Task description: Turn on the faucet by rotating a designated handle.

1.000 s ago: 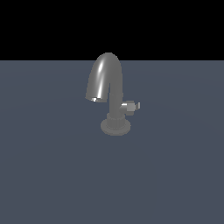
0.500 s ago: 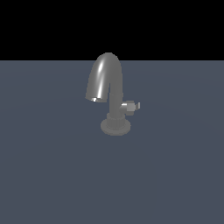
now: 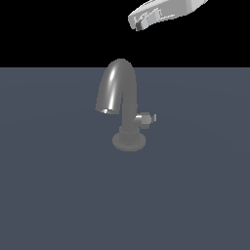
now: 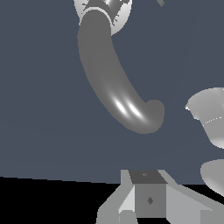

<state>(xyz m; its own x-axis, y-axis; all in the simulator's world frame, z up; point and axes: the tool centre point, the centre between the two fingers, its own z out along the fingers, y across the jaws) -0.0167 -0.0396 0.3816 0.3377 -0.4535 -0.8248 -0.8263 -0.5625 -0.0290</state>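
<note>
End effector (image 3: 142,22) newly above faucet (image 3: 122,105)

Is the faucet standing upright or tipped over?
Upright: the faucet stands on its round base, spout arching overhead, the handle jutting sideways.

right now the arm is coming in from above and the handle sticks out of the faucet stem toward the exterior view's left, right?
Not quite. The handle juts from the stem of the faucet toward the exterior view's right, not its left; it is the spout mouth that hangs on the left. The exterior view shows this. The arm is indeed above the faucet.
</note>
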